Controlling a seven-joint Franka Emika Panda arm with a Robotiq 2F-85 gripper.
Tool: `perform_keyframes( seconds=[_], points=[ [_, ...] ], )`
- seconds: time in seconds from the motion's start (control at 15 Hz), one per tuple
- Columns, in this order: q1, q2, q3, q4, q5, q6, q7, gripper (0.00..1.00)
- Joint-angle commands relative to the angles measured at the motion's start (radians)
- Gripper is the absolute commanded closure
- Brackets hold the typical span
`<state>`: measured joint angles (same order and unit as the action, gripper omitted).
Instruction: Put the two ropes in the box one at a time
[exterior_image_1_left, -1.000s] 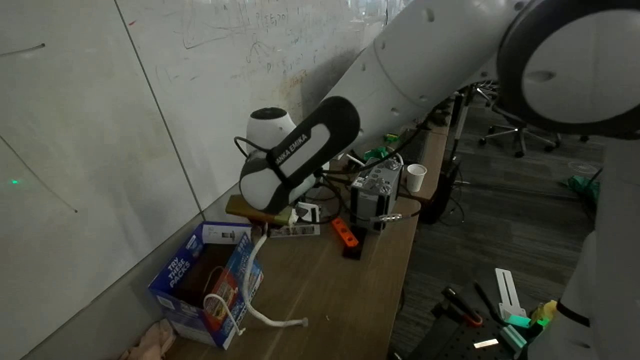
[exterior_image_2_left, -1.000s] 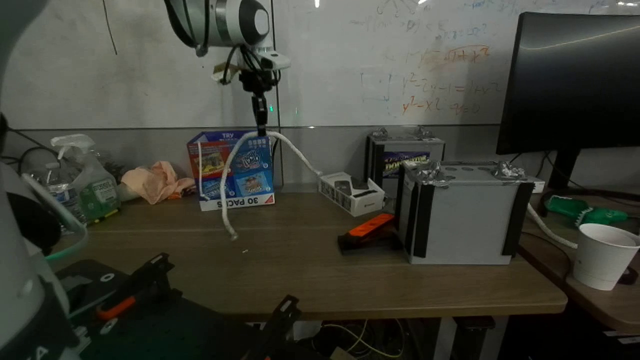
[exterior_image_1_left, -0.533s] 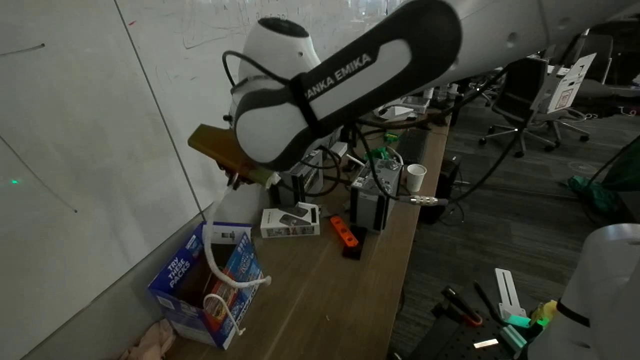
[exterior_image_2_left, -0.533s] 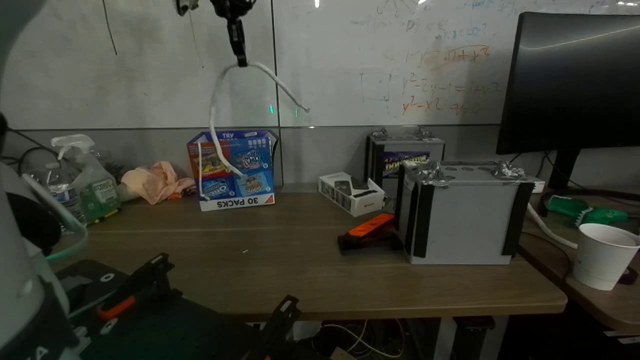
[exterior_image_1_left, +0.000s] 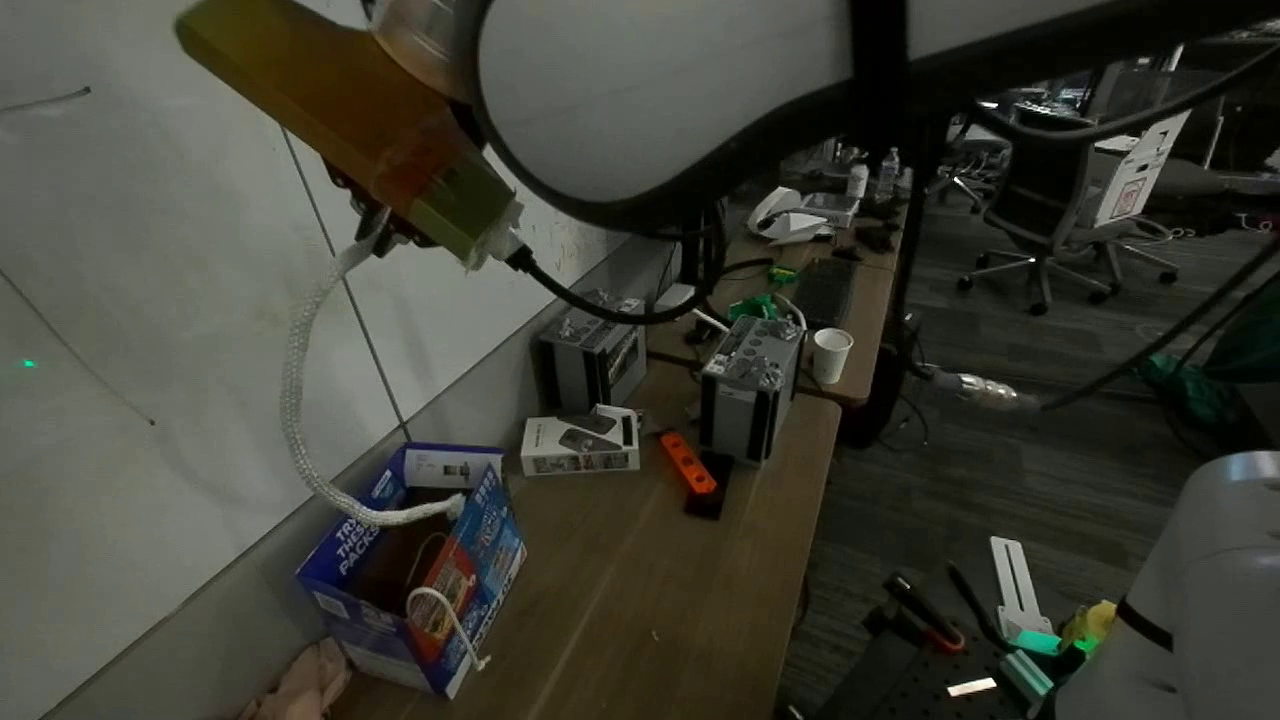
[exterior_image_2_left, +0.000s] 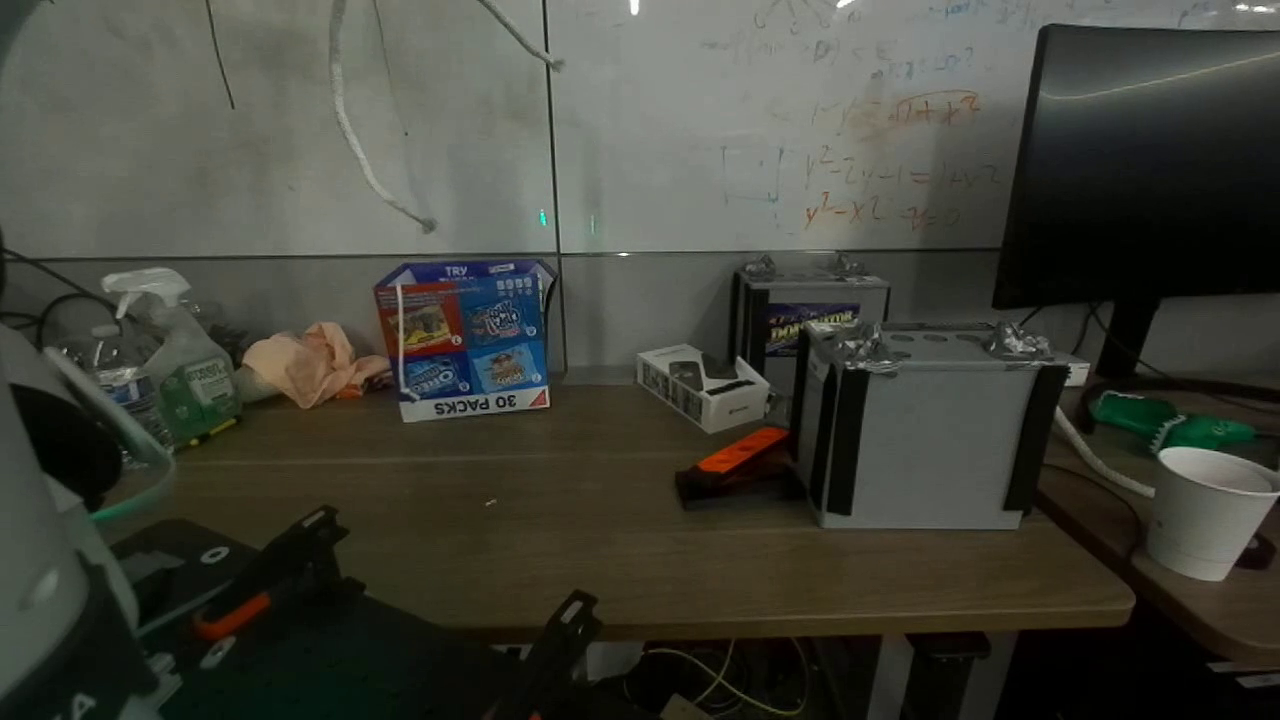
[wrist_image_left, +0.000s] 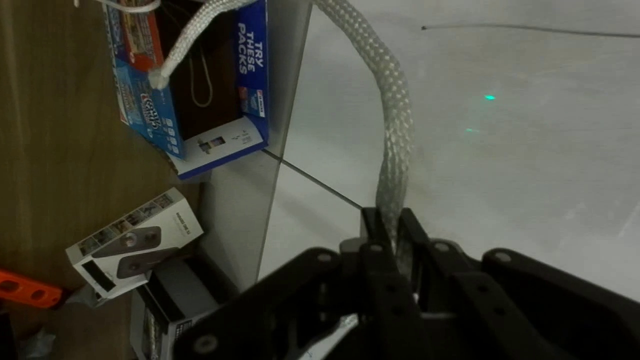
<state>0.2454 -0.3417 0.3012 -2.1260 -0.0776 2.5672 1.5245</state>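
Observation:
The blue box stands on the table against the whiteboard wall, in both exterior views (exterior_image_1_left: 365, 640) (exterior_image_2_left: 510, 340) and in the wrist view (wrist_image_left: 254, 75). Its top is open. A thin white rope lies partly inside it and hangs over its front wall, in both exterior views (exterior_image_1_left: 447, 607) (exterior_image_2_left: 401, 335) and in the wrist view (wrist_image_left: 206, 82). My gripper (exterior_image_1_left: 378, 235) is shut on a thicker white braided rope (exterior_image_1_left: 293, 380), well above the box. Both fingertips (wrist_image_left: 387, 220) pinch this rope in the wrist view. Its two ends hang free above the table in an exterior view (exterior_image_2_left: 343, 105); the gripper is out of that frame.
A white device box (exterior_image_2_left: 705, 385), an orange level (exterior_image_2_left: 740, 452) and two grey cases (exterior_image_2_left: 930, 430) stand right of the box in an exterior view. A peach cloth (exterior_image_2_left: 310, 365) and a spray bottle (exterior_image_2_left: 180, 350) stand left of it. The whiteboard (exterior_image_1_left: 200, 250) rises behind.
My gripper has lifted the held rope from near the box's front edge to high above it, moving toward the whiteboard side. The box and the rope in it have not moved.

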Motion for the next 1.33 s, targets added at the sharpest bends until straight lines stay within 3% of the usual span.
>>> perform_keyframes(
  seconds=[0.0, 0.6, 1.27],
  points=[
    [-0.052, -0.021, 0.063, 0.044, -0.005, -0.015, 0.020, 0.96],
    [-0.124, 0.167, 0.088, 0.107, -0.078, 0.164, 0.009, 0.96],
    [-0.115, 0.409, 0.078, 0.223, -0.138, 0.245, 0.000, 0.96]
  ],
)
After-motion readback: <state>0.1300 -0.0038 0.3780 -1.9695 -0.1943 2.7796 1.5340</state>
